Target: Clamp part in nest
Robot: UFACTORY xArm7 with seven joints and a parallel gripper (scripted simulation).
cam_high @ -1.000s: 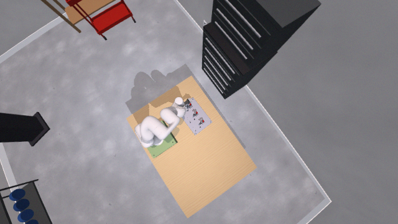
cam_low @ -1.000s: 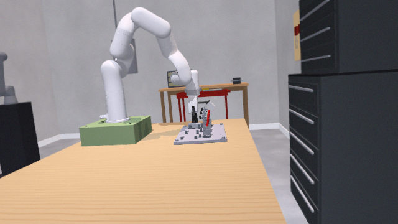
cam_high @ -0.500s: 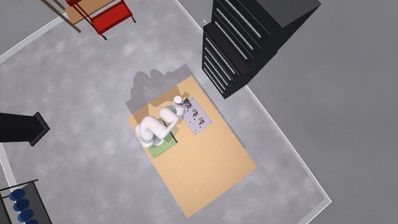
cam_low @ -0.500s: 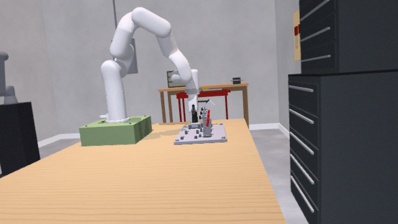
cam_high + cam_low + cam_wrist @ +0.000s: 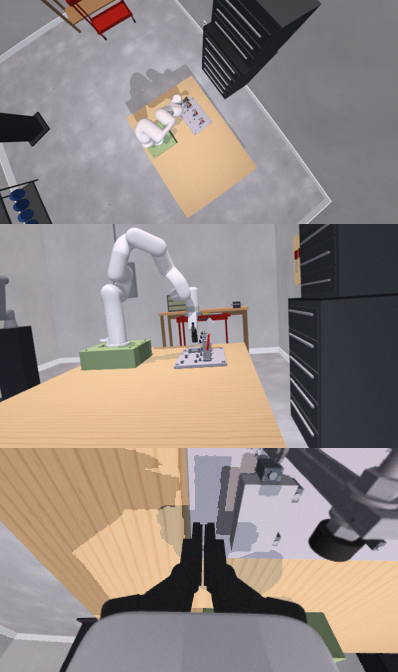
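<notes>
My gripper (image 5: 203, 536) (image 5: 194, 338) (image 5: 186, 100) is shut with nothing between its black fingers. It hangs above the far end of the grey fixture plate (image 5: 205, 478) (image 5: 217, 361) (image 5: 194, 127), near the plate's edge. A light grey block (image 5: 257, 503) (image 5: 194, 350), which looks like the part, lies on the plate just right of my fingertips in the wrist view. A clamp's dark bar (image 5: 320, 478) with a black round pad (image 5: 332, 543) reaches over it at the upper right. A red clamp handle (image 5: 208, 341) stands nearly upright on the plate.
The arm stands on a green base (image 5: 115, 356) (image 5: 165, 144) on the wooden table (image 5: 155, 404) (image 5: 202, 168). More clamps with red handles (image 5: 201, 120) stand along the plate. A black drawer cabinet (image 5: 342, 348) stands right of the table.
</notes>
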